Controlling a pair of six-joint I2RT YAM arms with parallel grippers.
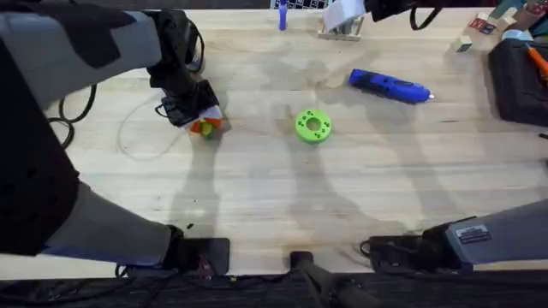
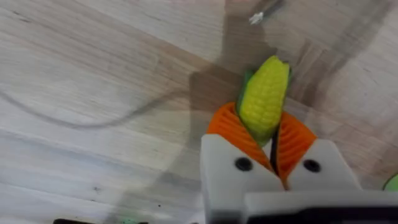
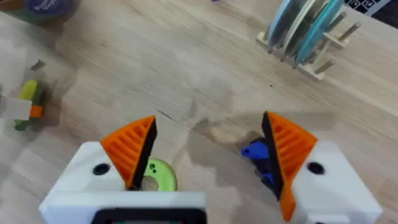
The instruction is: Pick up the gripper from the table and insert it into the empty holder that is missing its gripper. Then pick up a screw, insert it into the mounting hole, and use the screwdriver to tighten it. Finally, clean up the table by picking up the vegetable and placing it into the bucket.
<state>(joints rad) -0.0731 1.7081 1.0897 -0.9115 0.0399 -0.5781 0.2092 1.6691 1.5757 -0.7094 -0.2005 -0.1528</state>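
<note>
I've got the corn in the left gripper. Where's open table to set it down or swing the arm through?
Bare wood spans the near table, in front of the green disc, between the arm bases. Another free strip lies between the disc and the blue screwdriver. The far right edge by the black case is crowded. The left gripper holds the corn.

centre: green disc (image 1: 313, 126) blocks | far right: black case blocks | near table (image 1: 257, 205): open

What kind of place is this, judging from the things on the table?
Probably a robot workshop or lab bench. A wooden table carries a blue powered screwdriver and a green disc, while the left gripper holds a toy corn cob.
</note>
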